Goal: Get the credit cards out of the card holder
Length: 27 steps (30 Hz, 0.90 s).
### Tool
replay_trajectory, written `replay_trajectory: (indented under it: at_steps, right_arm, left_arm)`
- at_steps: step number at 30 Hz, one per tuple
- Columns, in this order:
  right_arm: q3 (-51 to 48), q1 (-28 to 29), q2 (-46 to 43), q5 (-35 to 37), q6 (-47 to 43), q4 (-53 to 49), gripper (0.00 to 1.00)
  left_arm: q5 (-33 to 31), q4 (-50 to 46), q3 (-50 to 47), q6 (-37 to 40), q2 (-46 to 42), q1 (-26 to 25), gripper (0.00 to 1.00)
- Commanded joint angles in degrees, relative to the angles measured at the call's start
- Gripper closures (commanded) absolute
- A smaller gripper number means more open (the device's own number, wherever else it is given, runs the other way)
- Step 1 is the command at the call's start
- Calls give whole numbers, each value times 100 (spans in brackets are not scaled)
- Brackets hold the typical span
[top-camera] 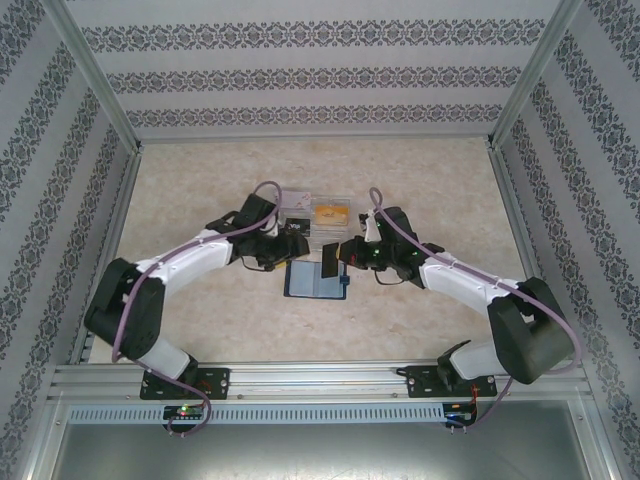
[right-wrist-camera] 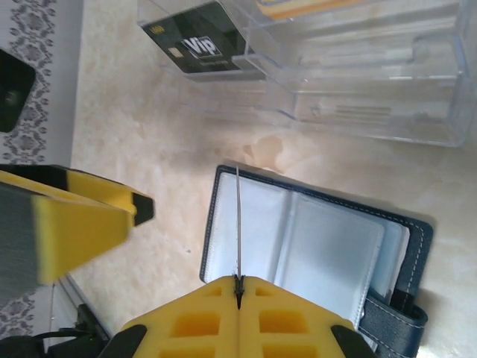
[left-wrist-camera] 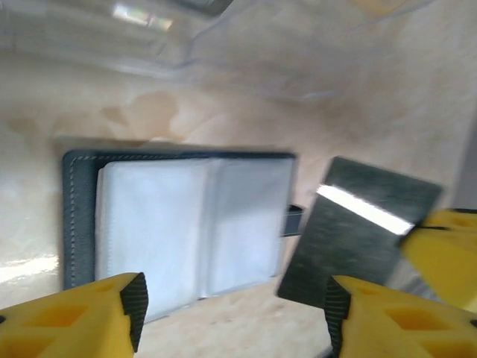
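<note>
Left gripper (left-wrist-camera: 235, 302): hangs over the tabletop (right-wrist-camera: 149, 149), jaws apart, empty.
Holder (left-wrist-camera: 186, 224): lies open and flat on the tabletop between both grippers, near the clear box (right-wrist-camera: 373, 112).
Card (left-wrist-camera: 358, 231): dark, stands on edge over the holder.
Right gripper (right-wrist-camera: 238, 283): keeps jaws clamped on the card.

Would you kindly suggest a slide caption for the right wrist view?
Right fingers pinch a dark card edge-on by the open card holder, clear box beyond.
</note>
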Motion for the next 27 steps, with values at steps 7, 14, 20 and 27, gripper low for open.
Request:
replay_trajectory:
  at_steps: [7,14,20,27]
  right_arm:
    - [293,-254,-40,-1104,607,1257,100]
    - [174,-387,-32,-1449,1391,2340,100]
    - [127,-487,-31,-1542,1633,2631,100]
    - [56,-546,-26,-1539,1792,2754,100]
  left_arm:
    - [1759,2214,-478,-758,-323,447,20]
    - [2410,3047,-240,-1039,3,447,22]
    - [2739,4014,-330,-1577,-46,446,51]
    - [2779,4523,-472,-1916,-67,448,86]
